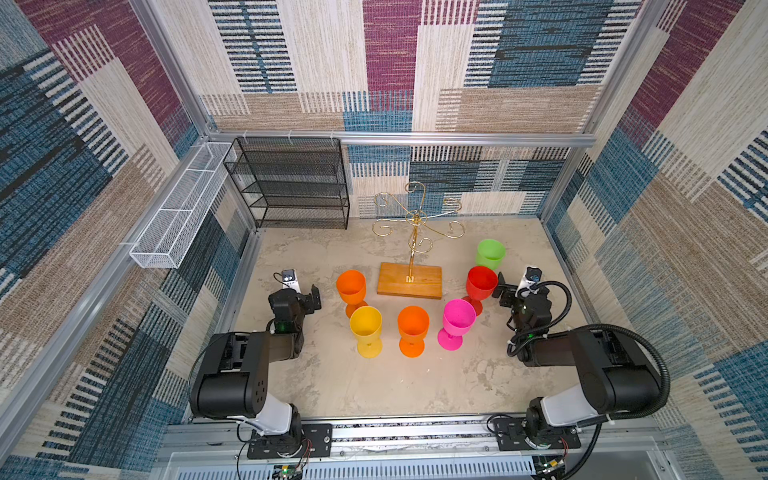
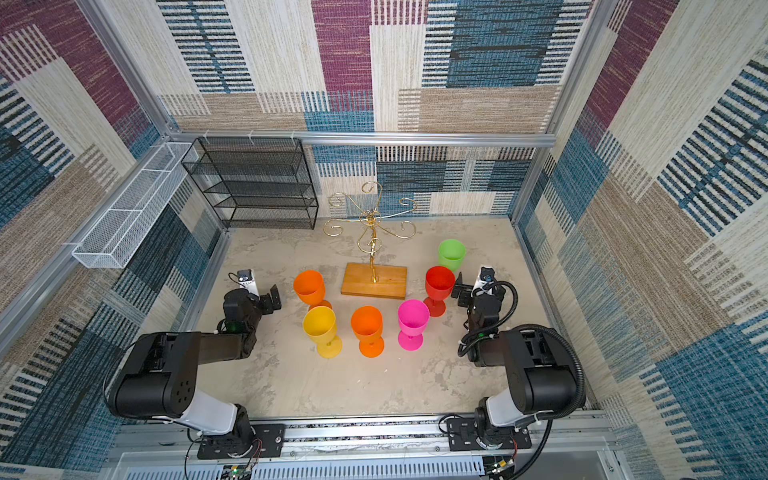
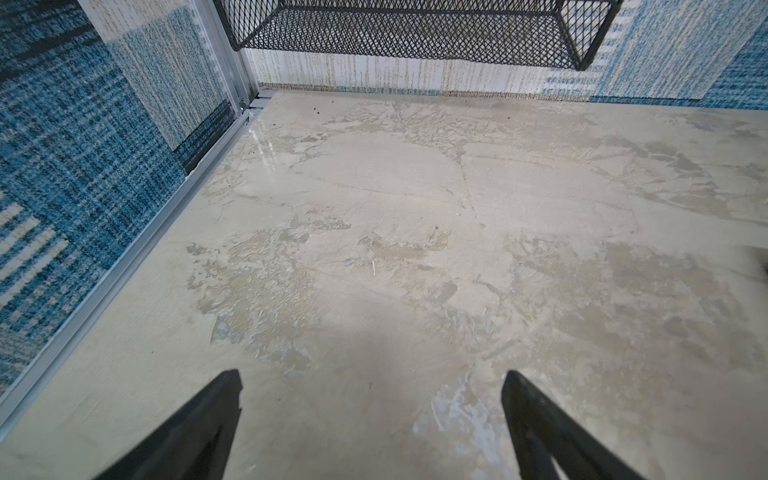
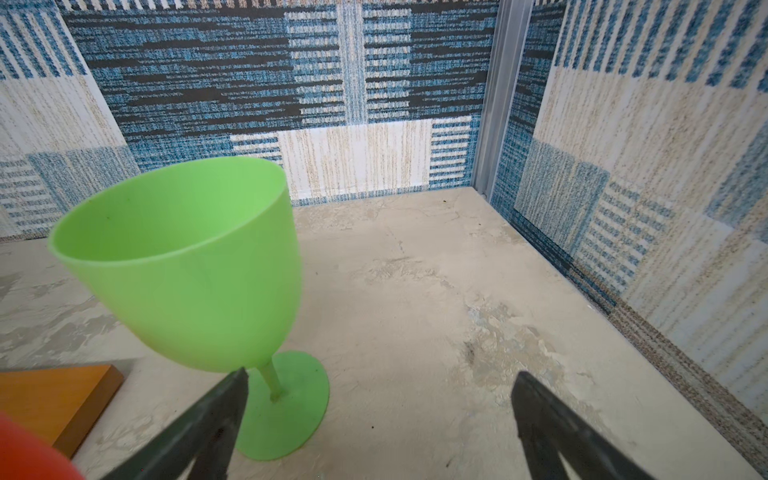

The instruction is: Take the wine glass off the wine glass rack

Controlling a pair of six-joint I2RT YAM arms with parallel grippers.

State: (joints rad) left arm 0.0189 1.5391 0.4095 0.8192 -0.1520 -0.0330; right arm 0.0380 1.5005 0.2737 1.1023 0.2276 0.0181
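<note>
On the mottled grey table [image 1: 374,386], toward the back and about mid-width, stands the wine glass rack [image 1: 417,220]: gold wire arms with curled ends on a thin stem, fixed to a wooden base [image 1: 409,281]. Noted: six plastic wine glasses, all upright on the table, none touching the rack's wire.

Left of the base is an orange glass [image 1: 351,286], with a yellow glass [image 1: 365,326] close in front of it. The front row continues with a second orange glass [image 1: 412,326] and a pink glass [image 1: 458,318]. Right of the base is a red glass [image 1: 481,282], and behind it a green glass [image 1: 490,253].

Left gripper [image 3: 372,374]: fingers spread wide, nothing between them, only bare table below. It sits to the left of the orange glass, apart from it.

Right gripper [image 4: 380,374]: fingers likewise parted, holding nothing. In both top views it sits just beside the red glass's bowl; whether it touches I cannot tell. Its wrist camera shows the green glass just ahead of one finger, not gripped.

Back left corner: black mesh shelf [image 1: 291,183] against the wall, white wire basket [image 1: 178,212] on the side rail.
</note>
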